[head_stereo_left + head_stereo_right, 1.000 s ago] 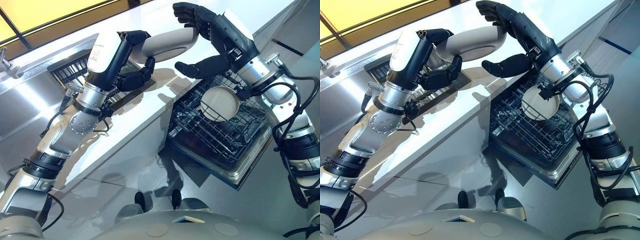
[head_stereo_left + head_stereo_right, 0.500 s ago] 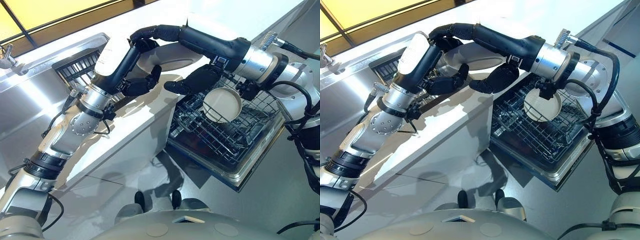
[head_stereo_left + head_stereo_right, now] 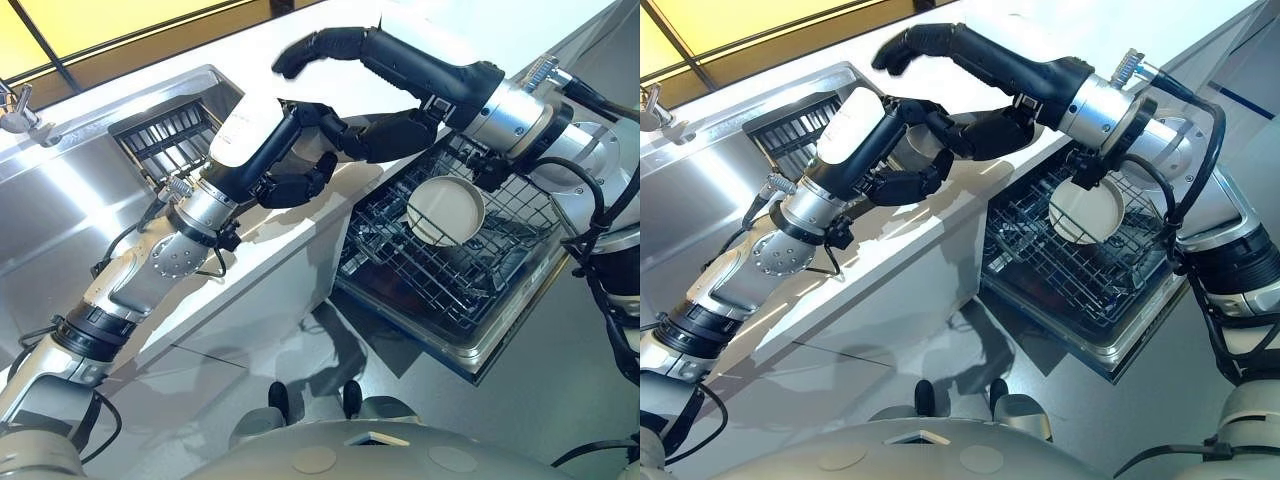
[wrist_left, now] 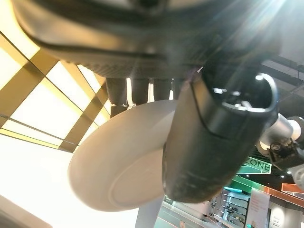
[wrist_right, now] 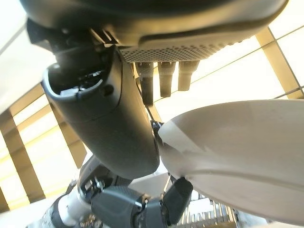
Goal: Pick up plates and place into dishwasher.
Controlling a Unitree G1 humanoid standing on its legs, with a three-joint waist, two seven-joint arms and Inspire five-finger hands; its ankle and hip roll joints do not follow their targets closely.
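Clearly I was mid-handover. The left robot hand (image 3: 292, 170) had fingers and thumb curled onto a white plate (image 4: 121, 168), held above the worktop (image 3: 270, 255), left of the dishwasher rack (image 3: 440, 290) where a pale dish (image 3: 446, 209) already sat. The right robot hand (image 3: 405, 68) was spread wide, fingers above the plate, thumb beneath, gripping nothing. Next, I judged, it had to close on the rim before the left let go.
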